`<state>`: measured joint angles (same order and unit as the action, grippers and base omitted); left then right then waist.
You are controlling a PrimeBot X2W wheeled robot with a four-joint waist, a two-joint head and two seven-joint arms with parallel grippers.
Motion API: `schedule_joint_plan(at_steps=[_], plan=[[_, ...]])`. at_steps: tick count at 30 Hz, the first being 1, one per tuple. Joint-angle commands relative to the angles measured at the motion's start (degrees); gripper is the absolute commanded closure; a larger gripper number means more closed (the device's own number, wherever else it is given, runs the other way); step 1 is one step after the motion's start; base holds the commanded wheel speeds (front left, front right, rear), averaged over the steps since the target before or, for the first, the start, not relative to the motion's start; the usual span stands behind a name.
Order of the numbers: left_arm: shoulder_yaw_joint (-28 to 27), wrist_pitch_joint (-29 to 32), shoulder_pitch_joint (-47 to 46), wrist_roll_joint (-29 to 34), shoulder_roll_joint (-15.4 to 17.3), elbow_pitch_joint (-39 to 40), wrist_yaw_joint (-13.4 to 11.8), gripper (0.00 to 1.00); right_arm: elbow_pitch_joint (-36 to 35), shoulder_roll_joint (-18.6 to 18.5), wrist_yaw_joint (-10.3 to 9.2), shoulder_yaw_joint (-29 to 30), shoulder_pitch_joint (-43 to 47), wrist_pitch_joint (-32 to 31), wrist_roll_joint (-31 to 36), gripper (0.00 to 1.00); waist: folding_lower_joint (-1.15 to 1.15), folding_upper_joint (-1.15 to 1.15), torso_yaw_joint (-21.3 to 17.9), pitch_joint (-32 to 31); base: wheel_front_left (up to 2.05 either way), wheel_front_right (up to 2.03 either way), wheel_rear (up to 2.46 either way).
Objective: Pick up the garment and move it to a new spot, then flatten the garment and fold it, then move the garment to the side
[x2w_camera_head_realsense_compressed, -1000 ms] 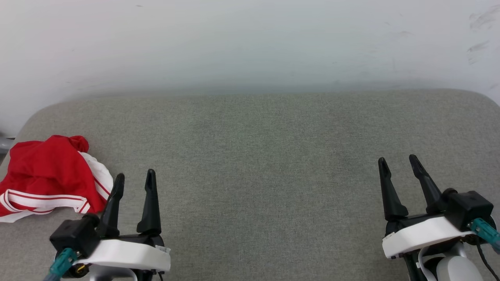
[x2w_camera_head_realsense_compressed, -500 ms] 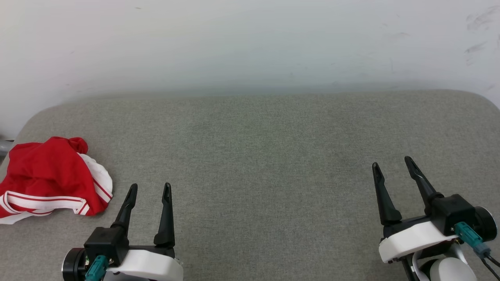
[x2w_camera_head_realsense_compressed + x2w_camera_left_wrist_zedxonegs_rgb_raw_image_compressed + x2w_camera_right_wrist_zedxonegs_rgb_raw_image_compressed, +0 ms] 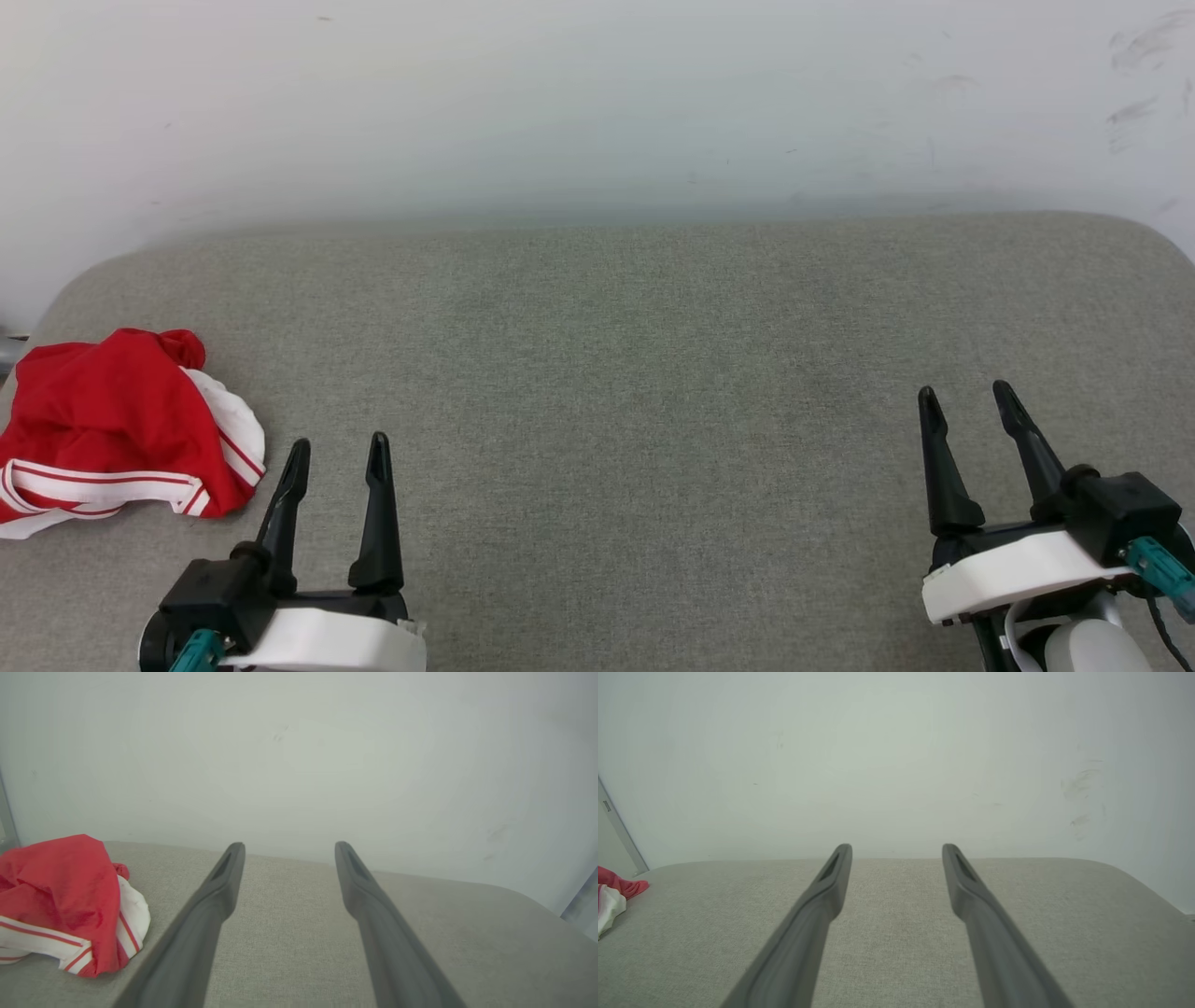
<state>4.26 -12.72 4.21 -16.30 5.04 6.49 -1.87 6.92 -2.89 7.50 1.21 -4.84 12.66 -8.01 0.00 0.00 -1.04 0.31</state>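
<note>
Left hand [image 3: 339,443] stands wide and empty over the near left of the grey table [image 3: 607,373], pointing toward the far side. The right hand [image 3: 964,390] is equally wide and empty at the near right. The garment [image 3: 112,420] lies crumpled in a red-and-white heap at the table's left edge, just left of the left hand and untouched by it. Judging by that bunched heap, nothing is done yet: the pick-up, the move to a new spot, flattening, folding and setting aside all remain.
</note>
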Motion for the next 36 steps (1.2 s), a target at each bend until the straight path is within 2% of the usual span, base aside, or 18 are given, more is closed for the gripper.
schedule_joint_plan(at_steps=[1, 8, 17, 21, 27, 36], plan=[[-0.47, -0.42, 0.51, 1.16, -0.2, 0.0, 0.62, 0.0, -0.07, 0.02, -0.02, 0.08, -0.89, 0.51, 0.79, 0.0, 0.0, 0.0, -0.02, -0.01, 0.0, 0.0, 0.0], [-1.92, -1.24, 1.44, 5.45, -1.43, -2.53, 3.1, 0.0, 0.26, 0.03, -0.02, 0.27, -0.55, 1.24, 4.06, 0.0, 0.0, 0.0, -0.14, -0.09, 0.0, 0.0, 0.0], [-2.53, -2.2, 2.04, 9.65, -2.04, -3.15, 4.1, 0.0, 0.47, 0.04, -0.02, -0.06, -0.47, 2.16, 6.79, 0.0, 0.0, 0.0, -0.38, -0.12, 0.0, 0.0, 0.0], [-2.86, -2.56, 2.18, 10.8, -2.12, -2.95, 4.3, 0.0, 0.8, 0.04, -0.03, -0.44, -0.55, 2.62, 5.96, 0.0, 0.0, 0.0, -0.47, 0.03, 0.0, 0.0, 0.0], [-3.28, -2.51, 2.03, 8.92, -2.19, -3.13, 4.26, 0.0, 2.63, 0.04, -0.03, -0.37, -0.99, 2.55, -1.7, 0.0, 0.0, 0.0, -0.47, 0.06, 0.0, 0.0, 0.0], [-3.5, -2.51, 1.82, 8.44, -2.19, -3.51, 4.56, 0.0, 3.05, 0.04, -0.02, -0.94, -0.93, 2.54, -0.92, 0.0, 0.0, 0.0, -0.24, 0.14, 0.0, 0.0, 0.0]])
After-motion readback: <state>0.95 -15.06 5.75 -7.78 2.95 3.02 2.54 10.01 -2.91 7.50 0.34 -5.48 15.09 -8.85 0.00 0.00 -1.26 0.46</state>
